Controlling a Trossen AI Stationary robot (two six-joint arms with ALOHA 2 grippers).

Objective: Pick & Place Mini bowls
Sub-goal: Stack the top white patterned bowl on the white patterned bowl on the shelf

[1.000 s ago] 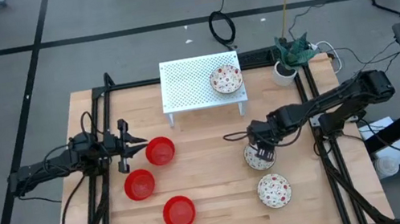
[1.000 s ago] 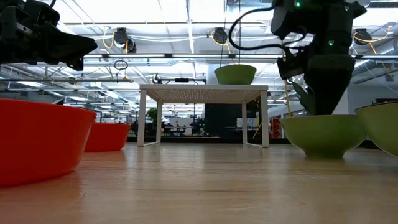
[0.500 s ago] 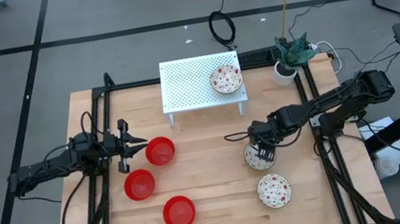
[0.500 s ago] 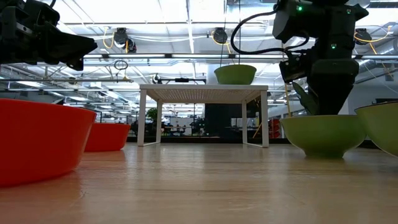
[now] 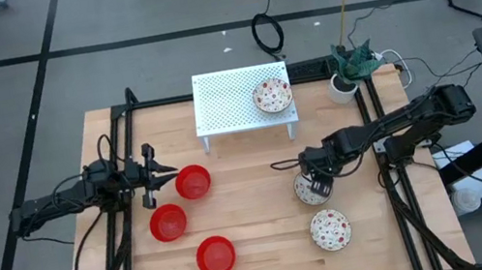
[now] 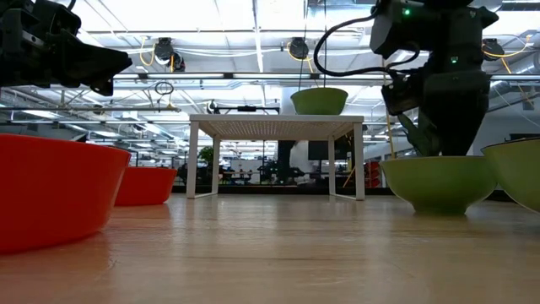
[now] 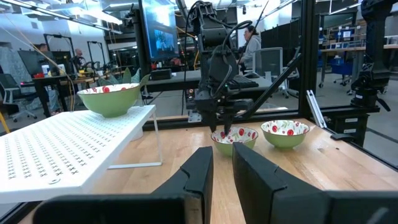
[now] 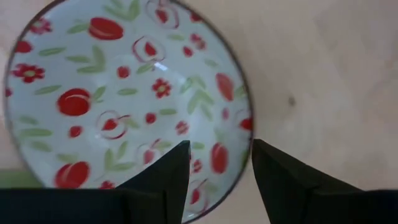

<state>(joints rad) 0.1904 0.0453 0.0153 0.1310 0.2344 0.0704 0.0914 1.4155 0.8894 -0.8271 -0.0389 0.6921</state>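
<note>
over the last second almost nothing has shifted: the right gripper (image 5: 317,181) still hangs straight above the floral bowl (image 5: 310,189) on the right side of the desk (image 5: 252,202), jaws parted over its rim and nothing held, so i judge the grasp is yet to come. the left gripper (image 5: 157,172) waits well above the height of the red bowls (image 5: 193,182), jaws slightly open and empty. all six bowls look empty: one floral bowl on the white rack (image 5: 226,103), two floral and three red on the desk.
</note>
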